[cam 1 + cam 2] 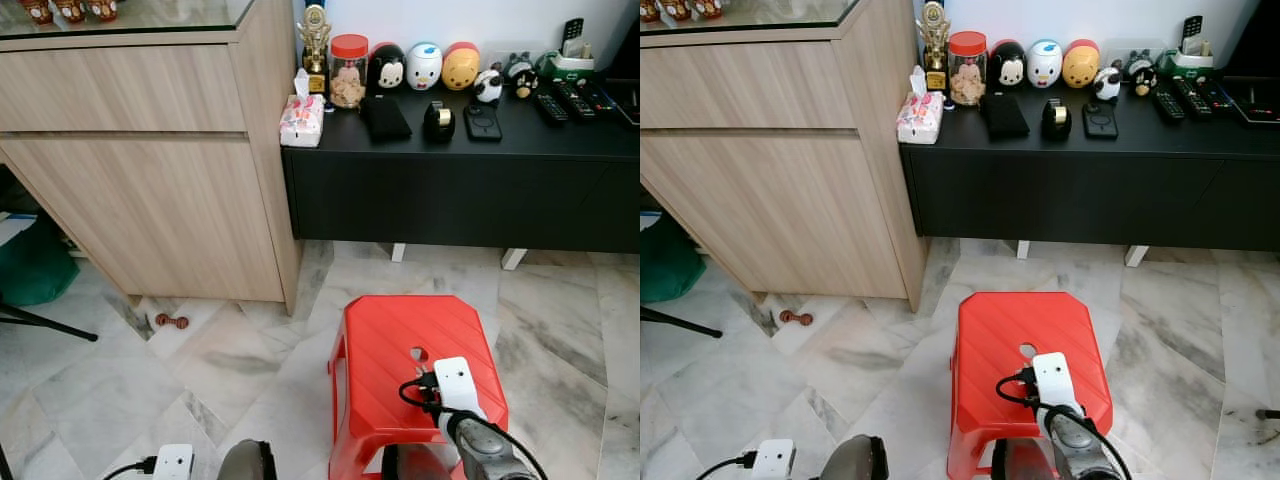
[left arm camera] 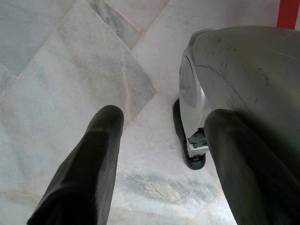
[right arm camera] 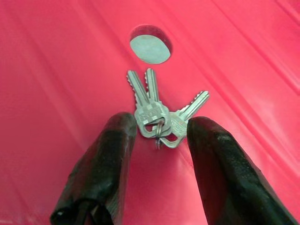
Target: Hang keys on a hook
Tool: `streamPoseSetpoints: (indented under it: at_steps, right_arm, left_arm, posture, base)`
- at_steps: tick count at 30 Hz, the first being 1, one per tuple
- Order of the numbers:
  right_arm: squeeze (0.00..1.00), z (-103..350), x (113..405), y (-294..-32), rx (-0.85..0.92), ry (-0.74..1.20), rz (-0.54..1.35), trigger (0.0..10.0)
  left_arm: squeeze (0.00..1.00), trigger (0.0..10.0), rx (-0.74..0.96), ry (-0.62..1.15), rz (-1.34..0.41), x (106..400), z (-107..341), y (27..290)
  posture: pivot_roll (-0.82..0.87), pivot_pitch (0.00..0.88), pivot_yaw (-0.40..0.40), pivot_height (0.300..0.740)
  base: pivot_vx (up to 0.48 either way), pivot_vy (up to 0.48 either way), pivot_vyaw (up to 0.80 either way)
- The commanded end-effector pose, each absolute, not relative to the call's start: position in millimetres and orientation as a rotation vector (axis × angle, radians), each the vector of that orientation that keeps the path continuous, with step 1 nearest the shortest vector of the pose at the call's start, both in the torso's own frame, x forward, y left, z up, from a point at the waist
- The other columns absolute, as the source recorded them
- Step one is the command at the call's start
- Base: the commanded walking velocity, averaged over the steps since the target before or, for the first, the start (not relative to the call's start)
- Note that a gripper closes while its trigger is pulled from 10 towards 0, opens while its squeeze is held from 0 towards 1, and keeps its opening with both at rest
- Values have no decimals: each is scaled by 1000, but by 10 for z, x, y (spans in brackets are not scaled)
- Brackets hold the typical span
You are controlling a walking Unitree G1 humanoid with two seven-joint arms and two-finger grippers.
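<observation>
Pick-up step: right gripper spread open astride small bunch of silver metal keys on red plastic stool. Next: close on ring, lift.

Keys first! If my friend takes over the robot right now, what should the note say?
Right gripper: open, its fingers either side of the keys, not closed on them yet.
Left gripper: open, holding nothing, hanging idle over the marble floor.
Keys: three on a ring, lying flat on the red stool beside its round hole.
Done: the right gripper is lined up over the keys.
Left: close on the keys, lift them, find a hook and hang them. I can't spot a hook from here.
</observation>
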State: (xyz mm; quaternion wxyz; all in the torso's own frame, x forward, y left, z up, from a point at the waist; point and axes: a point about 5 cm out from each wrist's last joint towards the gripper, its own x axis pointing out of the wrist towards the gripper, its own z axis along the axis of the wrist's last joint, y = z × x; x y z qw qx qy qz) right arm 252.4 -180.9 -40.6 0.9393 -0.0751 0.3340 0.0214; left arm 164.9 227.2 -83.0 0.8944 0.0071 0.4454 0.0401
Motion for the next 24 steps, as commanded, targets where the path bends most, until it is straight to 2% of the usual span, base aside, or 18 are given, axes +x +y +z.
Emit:
streamPoseSetpoints:
  at_steps: [1, 8, 12, 24]
  right_arm:
    - [0, -439, 2472, -1851, -148, 696, 26, 0]
    - [0, -432, 2476, -1872, -142, 693, 20, 0]
    - [0, -436, 2471, -1874, -141, 696, 23, 0]
    - [0, -465, 2438, -1850, -135, 716, 50, 0]
  left_arm:
    - [0, 10000, 20, 948, 91, 1559, -859, 2311]
    - [0, 10000, 23, 945, 89, 1572, -856, 2303]
    - [0, 10000, 21, 931, 72, 1650, -855, 2169]
    - [0, 10000, 26, 930, 65, 1658, -859, 2128]
  posture:
    - [19, 98, 8, 626]
    - [19, 98, 9, 626]
    - [20, 93, 8, 626]
    - [25, 84, 6, 626]
  base:
    - [0, 0, 0]
    - [0, 0, 0]
    - [0, 0, 0]
    - [0, 0, 0]
